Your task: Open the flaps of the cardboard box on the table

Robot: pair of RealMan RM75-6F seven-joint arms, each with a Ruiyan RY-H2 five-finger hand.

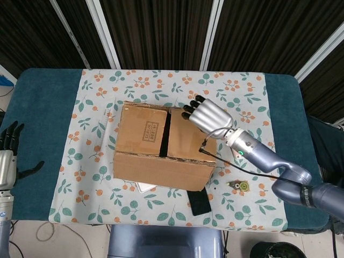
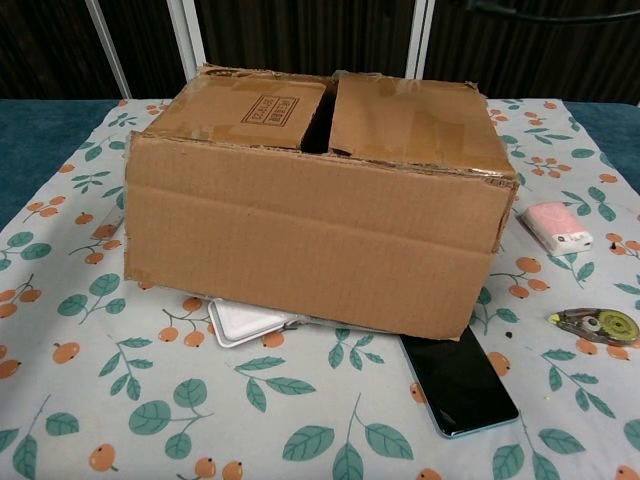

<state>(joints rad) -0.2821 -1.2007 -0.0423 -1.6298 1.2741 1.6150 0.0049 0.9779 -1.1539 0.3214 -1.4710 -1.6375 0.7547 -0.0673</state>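
Two closed flaps on cardboard box (image 1: 164,145), contents hidden, right hand (image 1: 208,114) spread above, left hand (image 1: 8,156) spread.

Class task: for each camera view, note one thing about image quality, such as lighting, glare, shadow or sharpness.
Head view: even overhead light, and the right hand over the cardboard box looks sharp, with no motion blur. Chest view: the box's front face is clear, the dark gap between its flaps is in shadow, and the black phone shows a faint sheen.
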